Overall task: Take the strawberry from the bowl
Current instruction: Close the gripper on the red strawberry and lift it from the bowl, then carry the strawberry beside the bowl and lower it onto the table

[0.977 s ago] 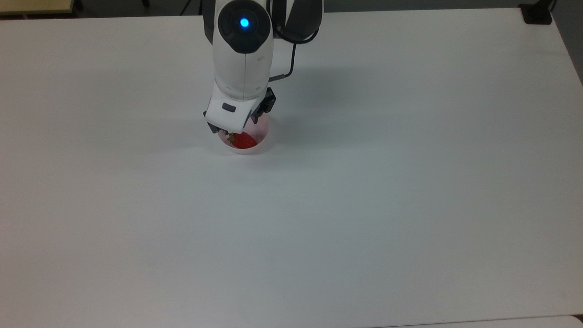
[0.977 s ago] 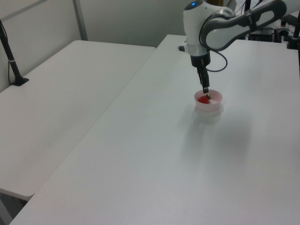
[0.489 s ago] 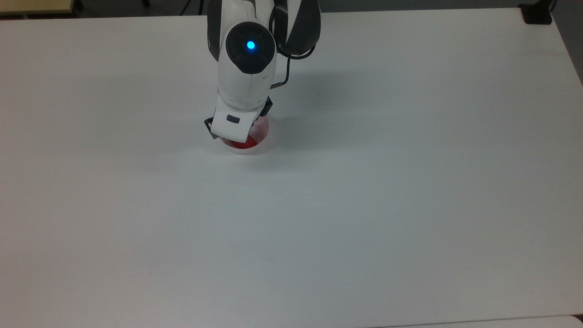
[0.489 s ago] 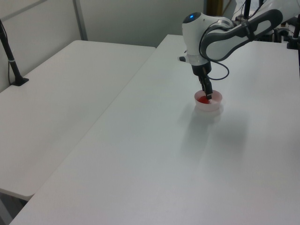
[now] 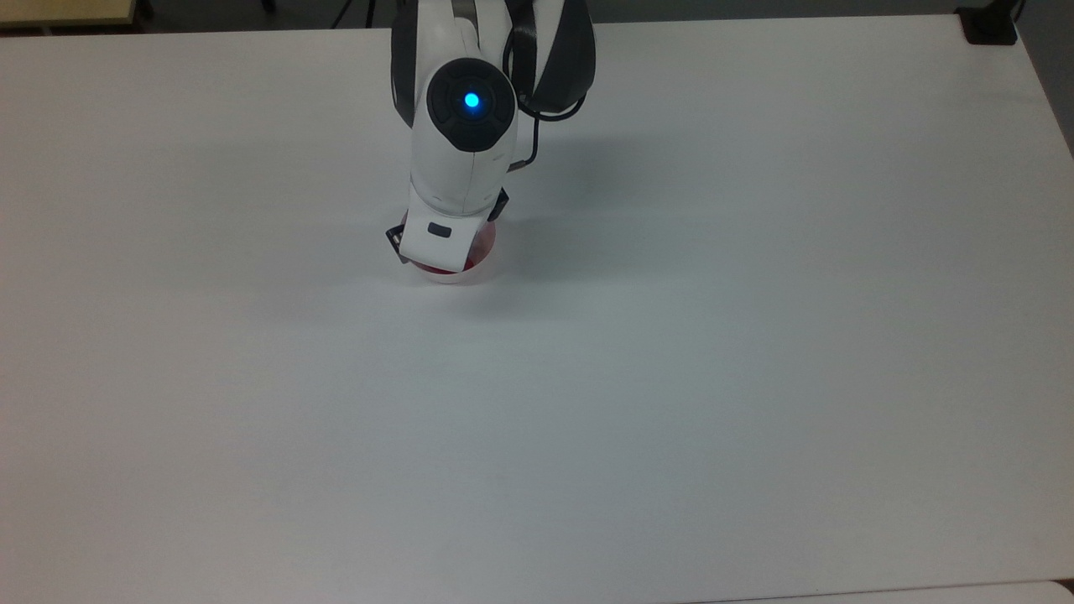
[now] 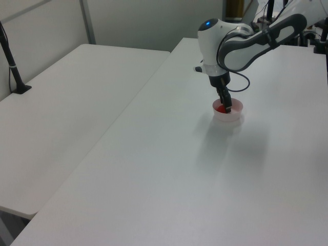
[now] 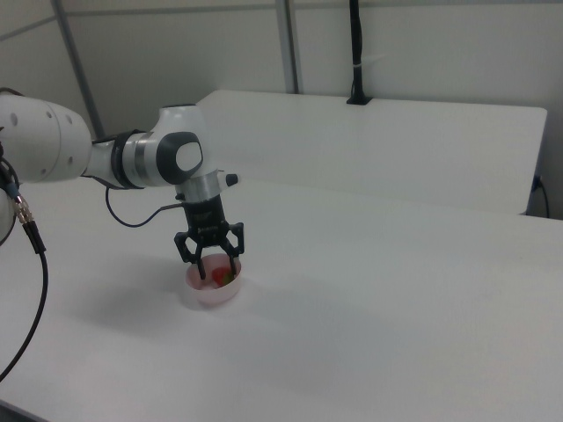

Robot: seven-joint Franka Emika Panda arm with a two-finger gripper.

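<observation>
Pale pink bowl on white desk, taken as the landmark. Red strawberry inside the bowl, lying on its floor, partly screened by black fingers in the right view. In the left view, a red patch of strawberry just inside the bowl rim, beside a dark fingertip. Hand reaching straight down into the bowl, fingers parted and straddling the strawberry, one on either side; contact with the fruit impossible to tell, so no firm hold visible. In the top view, white wrist housing of the hand directly over the bowl, covering most of it, with only a thin red sliver and a pink rim arc peeking out below. Second white desk well beyond the bowl in the right view, with a black post at its far edge.
</observation>
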